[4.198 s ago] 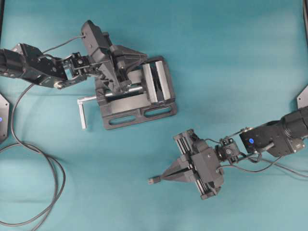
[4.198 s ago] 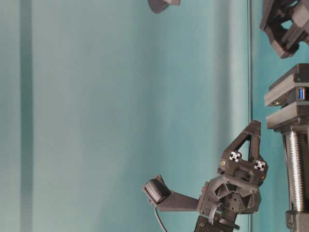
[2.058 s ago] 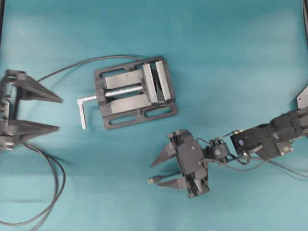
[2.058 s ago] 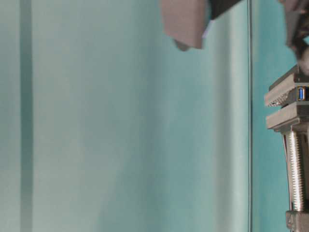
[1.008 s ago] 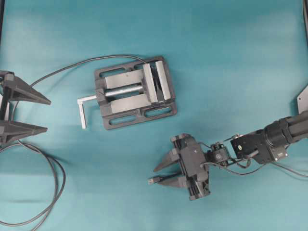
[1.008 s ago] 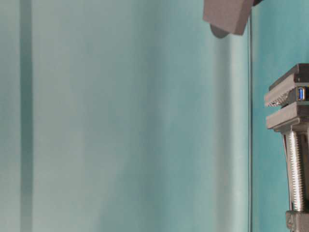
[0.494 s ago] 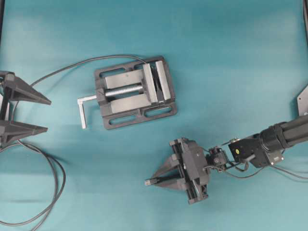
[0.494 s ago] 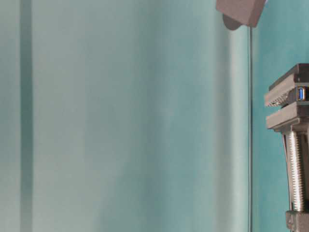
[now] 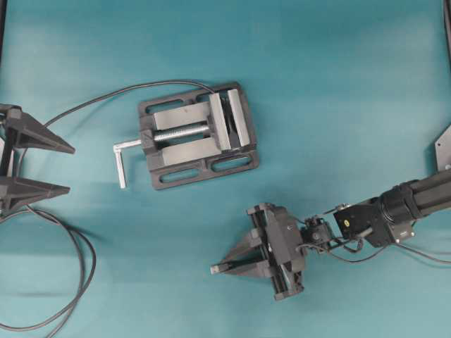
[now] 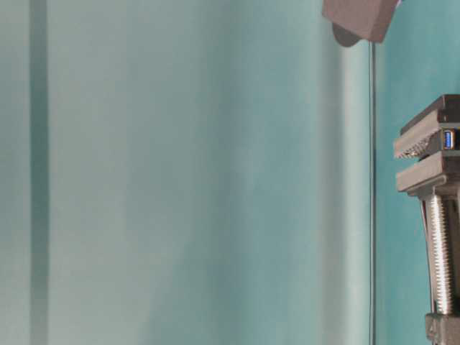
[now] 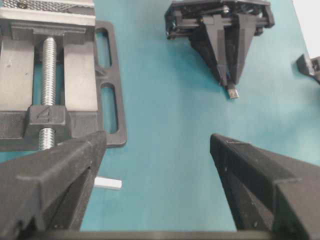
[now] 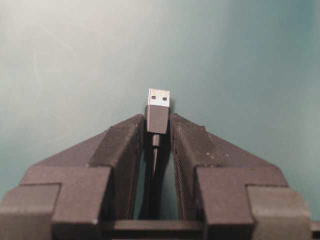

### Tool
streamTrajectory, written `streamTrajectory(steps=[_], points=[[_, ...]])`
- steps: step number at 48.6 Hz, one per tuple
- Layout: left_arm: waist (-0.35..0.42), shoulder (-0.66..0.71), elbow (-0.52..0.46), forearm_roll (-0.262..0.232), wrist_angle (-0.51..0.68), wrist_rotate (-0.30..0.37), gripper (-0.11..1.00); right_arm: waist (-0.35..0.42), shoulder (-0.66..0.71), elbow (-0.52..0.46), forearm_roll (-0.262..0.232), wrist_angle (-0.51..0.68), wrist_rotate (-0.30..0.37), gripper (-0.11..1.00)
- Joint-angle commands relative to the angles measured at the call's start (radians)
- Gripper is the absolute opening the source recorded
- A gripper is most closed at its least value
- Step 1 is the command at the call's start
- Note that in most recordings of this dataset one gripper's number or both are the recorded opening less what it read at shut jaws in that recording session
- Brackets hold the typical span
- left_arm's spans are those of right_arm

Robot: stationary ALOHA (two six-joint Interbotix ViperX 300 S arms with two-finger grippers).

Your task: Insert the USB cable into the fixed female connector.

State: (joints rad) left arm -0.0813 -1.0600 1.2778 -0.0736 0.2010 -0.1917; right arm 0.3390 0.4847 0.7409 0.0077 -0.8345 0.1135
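While the plug [image 12: 158, 111] lies on the desk [image 9: 338, 84] near its bottom edge, the right hand [image 9: 220, 267] pinches it, silver tip poking out. Up toward the middle, the socket [image 10: 448, 139] sits clamped in the vise [image 9: 197, 135]. At the left edge the left hand [image 9: 62, 167] gapes wide, holding nothing.

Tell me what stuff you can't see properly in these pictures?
- Fixed female connector: only a tiny blue spot between the vise blocks in the table-level view; the overhead view shows no socket.
- Left end effector: body cut off by the overhead view's left edge.
- USB cable: its cord disappears between the right end effector fingers in the right wrist view.
- Table-level view: a blurry grey shape at the top, cut off.
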Motion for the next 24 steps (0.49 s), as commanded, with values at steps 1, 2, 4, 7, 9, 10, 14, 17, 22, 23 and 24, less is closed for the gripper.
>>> streamTrajectory(steps=[1, 2, 4, 7, 9, 10, 14, 17, 22, 23, 24], points=[[-0.002, 0.009, -0.011, -0.002, -0.008, 0.005, 0.99, 0.029, -0.009, -0.005, 0.02, 0.006, 0.005, 0.21], [-0.002, 0.009, -0.011, -0.002, -0.009, 0.005, 0.99, 0.029, -0.011, -0.005, 0.025, 0.006, 0.003, 0.21], [-0.002, 0.009, -0.009, -0.003, -0.009, 0.005, 0.99, 0.029, -0.012, -0.005, 0.037, 0.003, 0.003, 0.21], [-0.002, 0.009, -0.006, -0.003, -0.009, 0.003, 0.99, 0.029, -0.017, -0.003, 0.057, 0.002, 0.002, 0.21], [-0.002, 0.009, -0.005, -0.002, -0.009, 0.003, 0.99, 0.029, -0.021, -0.003, 0.069, 0.002, 0.0, 0.21], [-0.002, 0.009, -0.003, -0.002, -0.009, 0.003, 0.99, 0.029, -0.023, -0.003, 0.075, 0.002, 0.0, 0.21], [-0.002, 0.009, -0.002, -0.002, -0.009, 0.003, 0.99, 0.029, -0.029, -0.003, 0.086, 0.002, 0.0, 0.21], [-0.002, 0.009, 0.0, -0.002, -0.009, 0.003, 0.99, 0.029, -0.037, -0.003, 0.098, 0.002, -0.002, 0.21], [-0.002, 0.009, 0.006, -0.002, -0.009, 0.003, 0.99, 0.029, -0.048, -0.005, 0.127, 0.005, -0.006, 0.21], [-0.002, 0.009, 0.008, -0.002, -0.009, 0.002, 0.99, 0.029, -0.049, -0.005, 0.135, 0.006, -0.009, 0.21], [-0.002, 0.009, 0.009, -0.002, -0.011, 0.002, 0.99, 0.029, -0.051, -0.005, 0.143, 0.006, -0.012, 0.21]])
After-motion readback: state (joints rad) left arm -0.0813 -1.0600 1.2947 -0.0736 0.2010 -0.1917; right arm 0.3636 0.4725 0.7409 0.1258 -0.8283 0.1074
